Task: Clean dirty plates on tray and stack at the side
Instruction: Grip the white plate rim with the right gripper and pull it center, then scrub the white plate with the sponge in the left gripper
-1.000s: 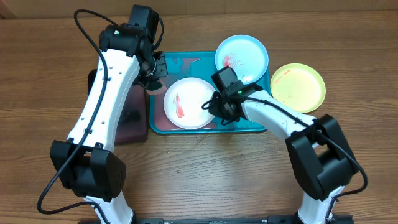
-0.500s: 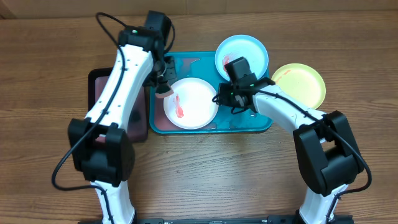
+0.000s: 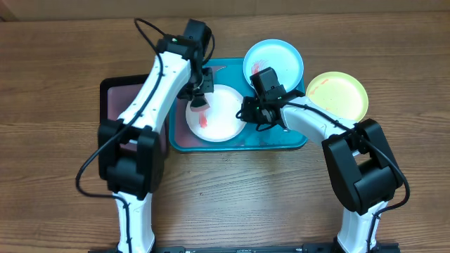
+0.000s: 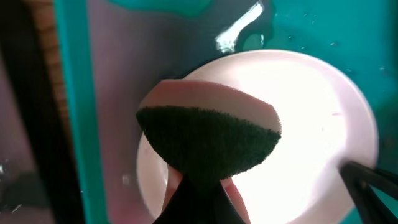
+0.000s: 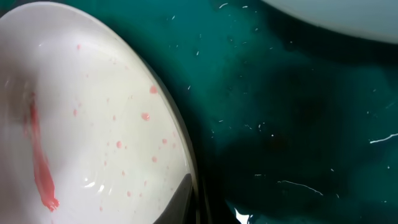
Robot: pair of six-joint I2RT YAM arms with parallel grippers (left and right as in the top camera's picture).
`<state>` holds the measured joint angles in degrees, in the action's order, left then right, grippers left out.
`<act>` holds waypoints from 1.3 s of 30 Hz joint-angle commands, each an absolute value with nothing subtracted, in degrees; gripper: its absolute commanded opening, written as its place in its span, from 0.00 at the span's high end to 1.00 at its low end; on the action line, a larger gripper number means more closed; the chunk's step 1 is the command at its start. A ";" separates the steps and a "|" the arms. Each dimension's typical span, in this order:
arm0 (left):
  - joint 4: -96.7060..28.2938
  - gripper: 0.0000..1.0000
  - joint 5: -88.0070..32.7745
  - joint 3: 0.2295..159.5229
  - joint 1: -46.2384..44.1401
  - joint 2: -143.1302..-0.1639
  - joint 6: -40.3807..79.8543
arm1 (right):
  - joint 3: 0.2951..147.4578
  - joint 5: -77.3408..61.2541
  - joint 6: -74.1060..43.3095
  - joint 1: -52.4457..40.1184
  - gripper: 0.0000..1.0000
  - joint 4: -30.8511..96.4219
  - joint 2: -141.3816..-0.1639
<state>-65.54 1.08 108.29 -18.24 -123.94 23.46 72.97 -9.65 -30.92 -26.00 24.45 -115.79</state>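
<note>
The white plate [image 3: 225, 119] lies in the turquoise tray [image 3: 275, 138] and has a red smear on its left part [image 5: 40, 168]. My left gripper [image 3: 200, 100] is shut on a pink sponge with a dark green face [image 4: 208, 140] and holds it over the plate's left side. My right gripper [image 3: 247, 112] is shut on the white plate's right rim [image 5: 194, 196]. The light blue plate [image 3: 274, 63], with a red smear, sits at the tray's far right corner. The yellow-green plate [image 3: 337, 97] lies on the table right of the tray.
A black tray with a pinkish inside [image 3: 133, 119] stands against the turquoise tray's left side. The turquoise tray's floor [image 5: 298, 124] is wet. Both arms cross over the tray area. Wooden table surrounds everything.
My left gripper has carried the sponge rightward from the tray's left edge to over the white plate. My right gripper has shifted slightly and stays at the plate's right rim.
</note>
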 commanded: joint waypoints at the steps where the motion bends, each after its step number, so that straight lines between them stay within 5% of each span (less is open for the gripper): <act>1: -64.93 0.96 1.02 108.05 -18.83 -128.35 23.40 | 73.52 -9.47 -34.37 -26.17 0.96 24.29 -116.18; 12: -64.69 0.96 1.41 108.05 -19.14 -136.44 20.12 | 73.45 -9.52 -34.30 -26.20 0.96 24.73 -116.18; 18: -68.12 0.96 -22.81 108.05 -20.73 -136.75 -7.14 | 73.45 -9.43 -34.13 -26.17 0.96 24.69 -116.18; 21: -69.78 0.96 -23.81 108.05 -21.41 -136.75 -10.68 | 73.45 -9.08 -34.13 -26.17 0.96 24.73 -116.18; 30: -67.70 0.96 11.00 108.16 -20.53 -136.75 22.72 | 73.45 -9.08 -34.13 -26.17 0.96 25.02 -116.18; 39: -70.26 0.96 13.87 110.21 -20.40 -136.73 27.92 | 73.45 -9.06 -34.06 -26.17 0.96 25.47 -116.18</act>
